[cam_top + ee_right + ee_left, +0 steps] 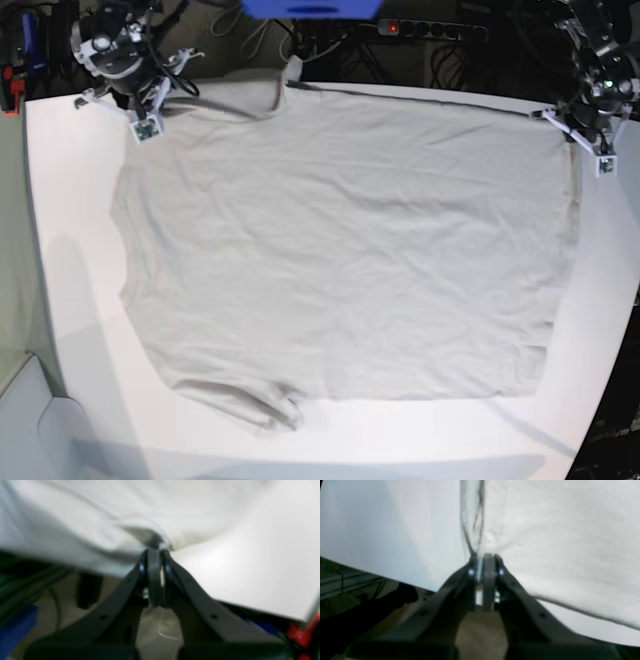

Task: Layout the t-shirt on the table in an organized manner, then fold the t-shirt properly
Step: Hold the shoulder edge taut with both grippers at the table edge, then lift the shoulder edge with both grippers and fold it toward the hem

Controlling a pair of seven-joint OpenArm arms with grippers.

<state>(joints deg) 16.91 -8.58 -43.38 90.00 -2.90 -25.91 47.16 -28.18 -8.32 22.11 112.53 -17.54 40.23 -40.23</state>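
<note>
Cataloguing from the bottom of the base view upward. Item one: the table (70, 330), white, bare along the lower and left margins of the frame. Item two: the t-shirt (340, 260), spread nearly flat across the centre, lightly wrinkled. One short sleeve lay bunched and crumpled at lower centre-left; that part was not yet smoothed. The hem ran down the right side of the frame and the collar end sat at upper left.

Item three: the right gripper (155, 551), at the upper left of the base view, was clenched on a pinch of the shirt's far edge, cloth puckering into its tips in the wrist view. Item four: the left gripper (485, 556), at the upper right of the base view, was clamped on the far hem corner, fabric gathered at its tips.

Status, as a judgement: layout was largely done, the far edge drawn taut between the two grips. Outstanding were flattening the crumpled sleeve and all folding; no fold was present.
</note>
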